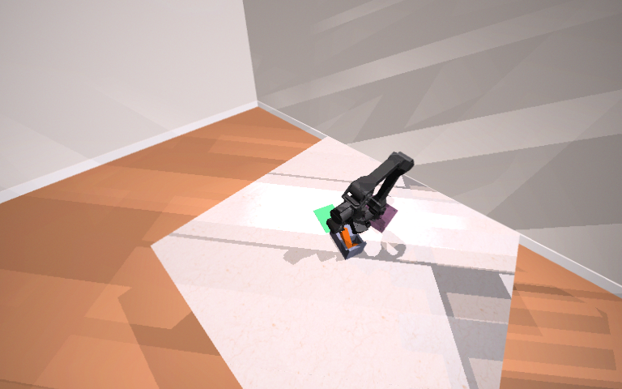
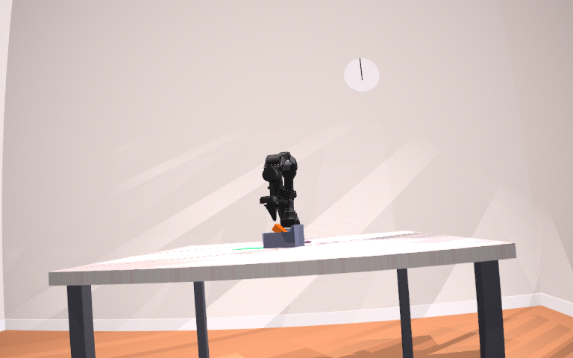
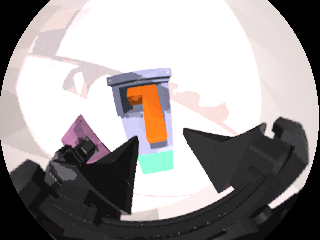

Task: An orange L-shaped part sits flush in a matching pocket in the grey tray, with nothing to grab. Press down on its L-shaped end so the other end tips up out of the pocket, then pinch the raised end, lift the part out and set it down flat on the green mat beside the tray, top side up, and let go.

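Observation:
The orange L-shaped part (image 1: pixel 347 239) (image 2: pixel 278 228) (image 3: pixel 155 117) is tilted in the grey tray (image 1: pixel 339 248) (image 2: pixel 278 240) (image 3: pixel 132 134). Its L-shaped end is low in the tray, by the raised wall. Its straight end stands up above the tray top, on the side near the green mat (image 1: pixel 323 215) (image 2: pixel 248 248) (image 3: pixel 157 163). My gripper (image 3: pixel 160 133) is open and empty above the tray. In the wrist view its fingertips are on either side of the raised end, apart from it. The arm covers part of the green mat in the top view.
A purple square (image 1: pixel 389 217) (image 3: pixel 79 134) lies on the table (image 1: pixel 284 311) (image 2: pixel 168 275) near the arm's base, partly behind the arm. The tray's raised end wall (image 2: pixel 298 235) (image 3: pixel 142 76) is on the side away from the green mat.

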`<state>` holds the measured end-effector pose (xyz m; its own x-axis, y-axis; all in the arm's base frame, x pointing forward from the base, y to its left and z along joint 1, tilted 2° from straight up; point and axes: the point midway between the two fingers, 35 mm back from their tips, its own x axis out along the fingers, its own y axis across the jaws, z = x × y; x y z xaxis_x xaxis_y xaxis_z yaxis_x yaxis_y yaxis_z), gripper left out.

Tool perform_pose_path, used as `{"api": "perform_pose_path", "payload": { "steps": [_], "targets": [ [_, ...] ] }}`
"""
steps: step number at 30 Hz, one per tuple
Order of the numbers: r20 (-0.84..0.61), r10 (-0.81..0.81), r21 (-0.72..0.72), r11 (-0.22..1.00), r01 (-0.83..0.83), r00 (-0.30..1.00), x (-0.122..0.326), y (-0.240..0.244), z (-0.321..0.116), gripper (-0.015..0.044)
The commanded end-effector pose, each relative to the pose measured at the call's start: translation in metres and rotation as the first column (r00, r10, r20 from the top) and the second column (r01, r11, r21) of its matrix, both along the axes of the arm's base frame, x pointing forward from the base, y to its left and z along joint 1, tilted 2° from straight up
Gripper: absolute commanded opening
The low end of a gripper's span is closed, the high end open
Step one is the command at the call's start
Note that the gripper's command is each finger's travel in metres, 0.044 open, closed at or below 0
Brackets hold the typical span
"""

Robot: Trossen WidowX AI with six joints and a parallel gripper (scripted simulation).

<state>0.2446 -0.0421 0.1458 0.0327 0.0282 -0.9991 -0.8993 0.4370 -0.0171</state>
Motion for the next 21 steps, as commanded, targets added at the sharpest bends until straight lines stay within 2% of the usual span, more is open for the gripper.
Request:
{"api": "perform_pose_path", "payload": {
  "steps": [1,21],
  "targets": [
    [-0.007,0.005,0.000,1.000,-0.005,1.000,-0.001,0.000,-0.008,0.0280],
    [-0.007,0.005,0.000,1.000,-0.005,1.000,-0.001,0.001,-0.041,0.0280]
  ]
}}
